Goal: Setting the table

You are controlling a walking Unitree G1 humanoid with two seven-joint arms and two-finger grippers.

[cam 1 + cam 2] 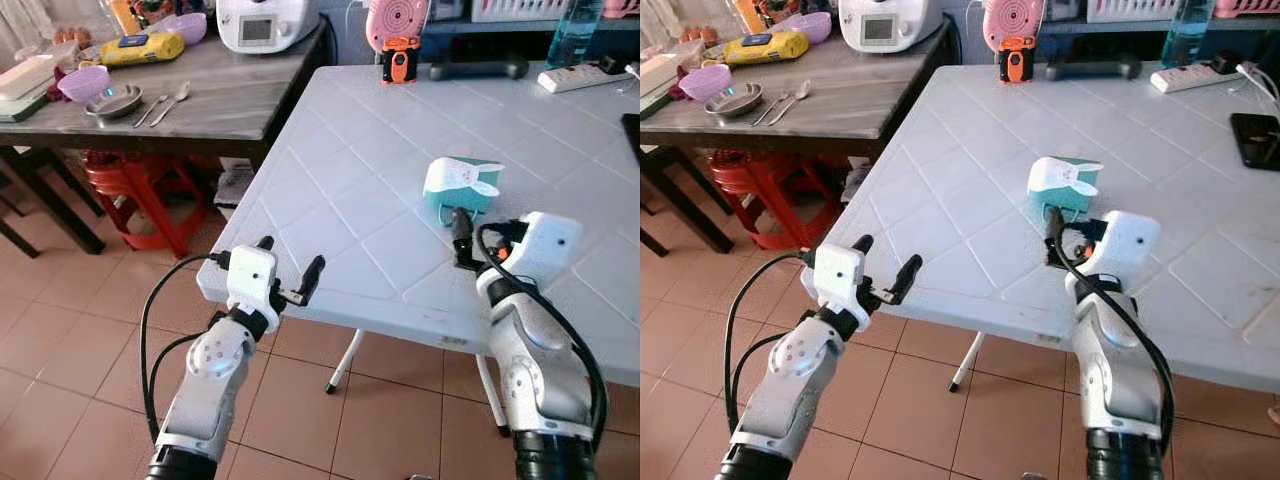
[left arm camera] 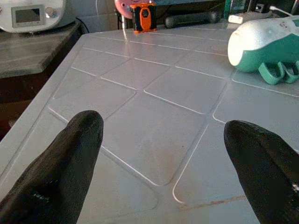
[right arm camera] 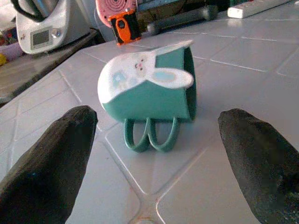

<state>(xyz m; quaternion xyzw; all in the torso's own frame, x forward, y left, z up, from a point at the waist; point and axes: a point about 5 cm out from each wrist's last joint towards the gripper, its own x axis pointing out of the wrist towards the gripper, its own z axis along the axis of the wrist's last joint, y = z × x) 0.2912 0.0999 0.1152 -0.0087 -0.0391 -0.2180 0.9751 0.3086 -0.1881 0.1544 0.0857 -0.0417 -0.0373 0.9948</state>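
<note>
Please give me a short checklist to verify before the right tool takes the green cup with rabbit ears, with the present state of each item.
1. Right tool open: ok, fingers apart in the right wrist view.
2. Green cup lined up between those fingers: ok.
3. Cup upright: not ok, it lies on its side, handles touching the white table.
4. Fingers already around the cup: not ok, they are short of it.
5. Left tool away from the cup: ok, open at the table's near edge.
6. Cup empty: cannot tell.
</note>
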